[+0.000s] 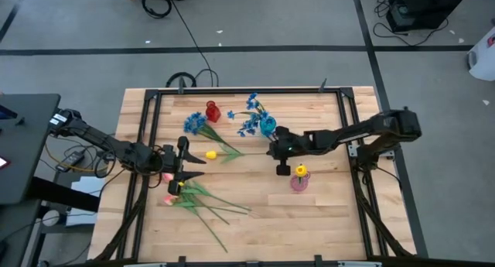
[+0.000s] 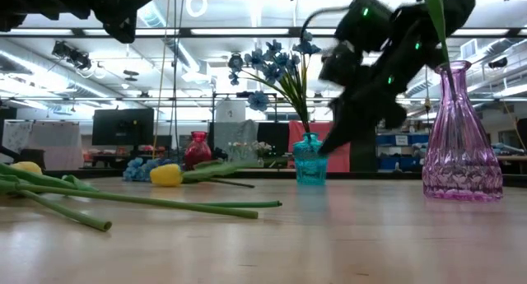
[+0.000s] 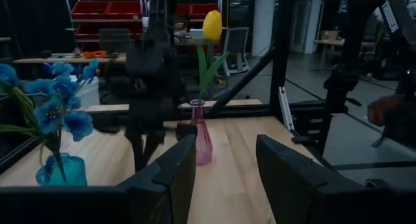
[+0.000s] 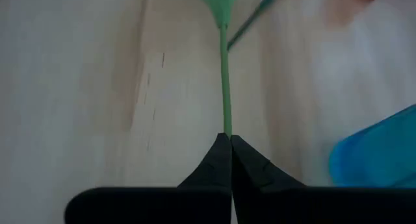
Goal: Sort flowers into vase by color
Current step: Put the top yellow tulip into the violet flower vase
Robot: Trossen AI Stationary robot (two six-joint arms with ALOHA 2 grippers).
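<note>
Tabletop: tulip stem (image 4: 225, 87) between right jaws.

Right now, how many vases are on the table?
3. The red vase stands empty at the table's far side. The blue vase beside it holds blue flowers. The pink vase, nearer the right arm, holds a yellow tulip.

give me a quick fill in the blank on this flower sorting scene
1. The yellow tulip stands in the ____ vase.
2. The blue flowers stand in the ____ vase.
3. The right gripper is ____ on a green stem.
4. The red vase holds ____ flowers.

Missing words: pink; blue; shut; no
</note>
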